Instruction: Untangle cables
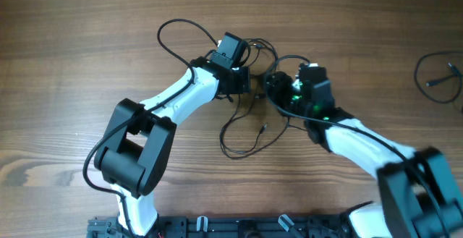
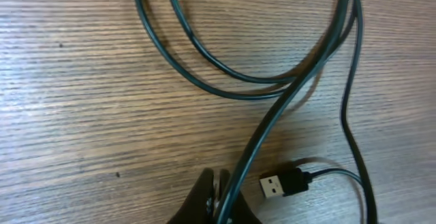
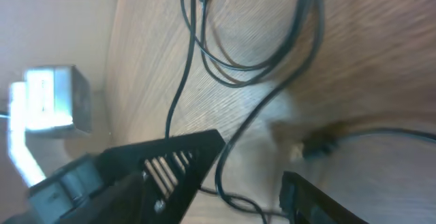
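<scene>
One strand of the thin black cords with small plug ends (image 2: 300, 81) is being pinched by the left fingers (image 2: 221, 197), which are being pressed closed on it. From the fingertips the strand is being led away across the brown wood-grain worktop (image 2: 68, 81). Just beside those fingertips a small black plug with a flat silver tip (image 2: 276, 184) is being carried by the wood, clear of the fingers, with its own cord curving off beyond it. Farther ahead of the left fingers, two loops are being crossed by the pinched strand.

The right fingers (image 1: 275, 87) are being kept apart. A strand is being passed through the gap between them, unclamped, though the wrist view is too blurred for contact to be told. The same small dark plug (image 3: 319, 144) is being seen just ahead of them. From overhead, the bunched cords are being flanked closely by both sets of fingers, and one long loop is being trailed back from the bunch toward the arm bases.

Well apart from the right fingers, on their outer side, a separate thin black cord (image 1: 438, 79) is being left in a loose loop. Behind the left fingers, a thicker black cable (image 1: 177, 32) attached to the left arm is being arched over the worktop.
</scene>
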`<state>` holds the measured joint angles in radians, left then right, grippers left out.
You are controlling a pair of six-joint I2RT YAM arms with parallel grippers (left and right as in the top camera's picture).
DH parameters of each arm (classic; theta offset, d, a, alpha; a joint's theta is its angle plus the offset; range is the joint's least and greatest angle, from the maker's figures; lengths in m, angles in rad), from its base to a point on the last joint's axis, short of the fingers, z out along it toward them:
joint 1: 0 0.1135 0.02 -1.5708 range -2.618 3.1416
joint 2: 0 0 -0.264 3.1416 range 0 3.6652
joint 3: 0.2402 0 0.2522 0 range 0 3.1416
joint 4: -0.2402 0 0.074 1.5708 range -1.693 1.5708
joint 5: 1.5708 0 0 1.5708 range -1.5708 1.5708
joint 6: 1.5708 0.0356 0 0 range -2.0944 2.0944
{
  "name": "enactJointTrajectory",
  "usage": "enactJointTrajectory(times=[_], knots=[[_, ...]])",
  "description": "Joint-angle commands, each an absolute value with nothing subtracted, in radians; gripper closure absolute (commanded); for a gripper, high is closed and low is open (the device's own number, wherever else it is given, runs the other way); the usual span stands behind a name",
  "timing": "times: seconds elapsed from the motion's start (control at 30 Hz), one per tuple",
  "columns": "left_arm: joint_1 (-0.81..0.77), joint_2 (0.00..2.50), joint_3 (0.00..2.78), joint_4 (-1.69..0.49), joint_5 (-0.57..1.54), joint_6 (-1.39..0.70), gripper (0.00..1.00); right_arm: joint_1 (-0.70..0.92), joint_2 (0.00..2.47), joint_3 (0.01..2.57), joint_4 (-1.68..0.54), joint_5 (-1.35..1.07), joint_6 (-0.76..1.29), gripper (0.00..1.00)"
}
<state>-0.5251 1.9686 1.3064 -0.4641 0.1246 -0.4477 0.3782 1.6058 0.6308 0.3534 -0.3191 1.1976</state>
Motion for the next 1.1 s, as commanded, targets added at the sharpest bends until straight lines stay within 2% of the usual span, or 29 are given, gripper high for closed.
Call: enactJointTrajectory(times=[0.0,0.07,0.13,0.17,0.2,0.37,0.6,0.83,1.07], knots=[[-0.517,1.982,1.296,-0.468,0.193,-0.457,0.96,0.401,1.723,0.630,0.451,-0.291,1.243,0.39],[-0.517,1.982,1.296,-0.471,0.199,-0.457,0.96,0.401,1.757,0.630,0.488,-0.295,1.257,0.47],[-0.516,1.982,1.296,-0.472,0.198,-0.457,0.96,0.401,1.785,0.630,0.505,-0.295,1.285,0.60],[-0.515,1.982,1.296,-0.472,0.198,-0.457,0.96,0.401,1.791,0.630,0.506,-0.295,1.284,0.74],[-0.511,1.979,1.296,-0.476,0.198,-0.457,0.96,0.400,1.792,0.630,0.505,-0.295,1.279,0.96],[-0.436,1.935,1.296,-0.545,0.197,-0.456,0.96,0.325,1.737,0.631,0.537,-0.456,1.092,0.95],[-0.211,1.787,1.296,-0.683,0.189,-0.449,0.96,0.023,1.411,0.656,0.425,-0.562,0.979,0.95],[0.022,1.683,1.296,-0.727,0.191,-0.455,0.96,-0.238,1.072,0.834,0.019,-0.412,0.658,0.95],[0.236,1.668,1.296,-0.762,0.190,-0.533,0.96,-0.380,0.990,1.093,-0.258,-0.224,0.438,0.95]])
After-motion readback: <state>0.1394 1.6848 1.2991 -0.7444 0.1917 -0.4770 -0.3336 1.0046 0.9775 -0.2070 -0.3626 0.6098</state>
